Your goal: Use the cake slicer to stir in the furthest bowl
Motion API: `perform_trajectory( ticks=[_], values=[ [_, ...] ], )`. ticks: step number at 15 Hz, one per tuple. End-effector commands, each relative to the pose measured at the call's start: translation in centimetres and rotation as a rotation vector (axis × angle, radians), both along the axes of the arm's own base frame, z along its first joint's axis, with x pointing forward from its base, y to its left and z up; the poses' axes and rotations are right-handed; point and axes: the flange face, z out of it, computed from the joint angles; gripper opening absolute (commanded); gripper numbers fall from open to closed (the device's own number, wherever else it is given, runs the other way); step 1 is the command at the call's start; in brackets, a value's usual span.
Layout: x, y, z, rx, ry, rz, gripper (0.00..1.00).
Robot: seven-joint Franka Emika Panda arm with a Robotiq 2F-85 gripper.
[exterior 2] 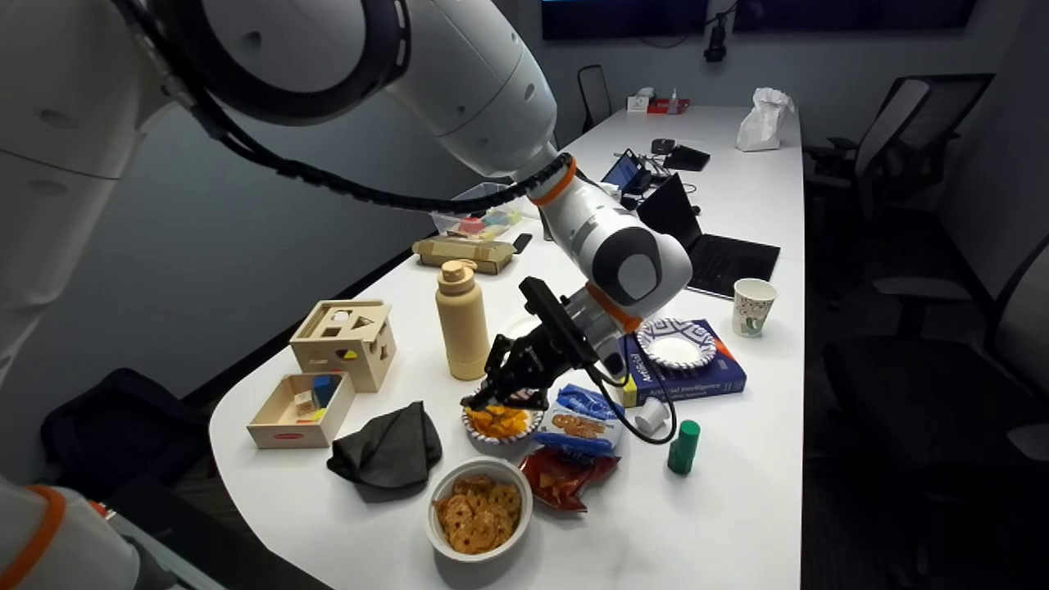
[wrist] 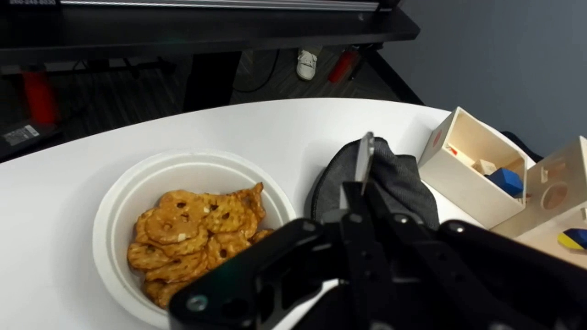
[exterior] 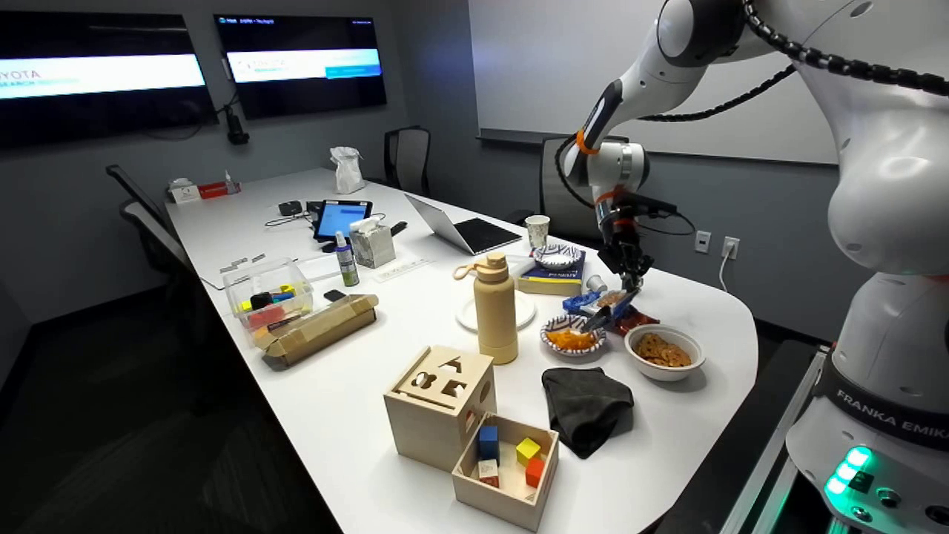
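Our black two-finger gripper [wrist: 361, 190] looks narrow, pinching a flat, grey, metal-looking cake slicer [exterior: 602, 317], blade tilted down over the round, white, dark-blue-patterned, orange-filled bowl [exterior: 574, 352]; can't tell if it touches. Biggest risk, we'd say: we stir the wrong bowl, b/c that one's right under the tip. Next: if we go across too low, blade prob. snags the blue-and-white plastic snack packet [exterior 2: 583, 430] or the thick blue-and-yellow book [exterior 2: 697, 383]. Thin pinch = slicer could twist when it meets resistance; & a light bowl might skid off its perch if we push sideways.

Pos. of target: the shallow, white, dark-blue-patterned furthest bowl [exterior 2: 675, 352] sits on top of the book, well apart from the gripper, in both exterior views; wrist view doesn't show it. We'd need to lift first, then reach out.
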Motion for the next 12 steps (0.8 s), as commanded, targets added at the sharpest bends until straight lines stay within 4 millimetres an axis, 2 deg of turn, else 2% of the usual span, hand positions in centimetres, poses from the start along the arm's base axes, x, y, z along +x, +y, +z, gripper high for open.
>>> perform_trajectory(
  ticks=[1,6,12],
  values=[
    [0.9,1.1,0.9,0.034,0.036,0.072,0.01],
    [2.3,2.8,0.7,0.039,0.048,0.1,0.01],
    [3.7,3.2,-0.2,0.011,0.048,0.094,0.01]
  ],
)
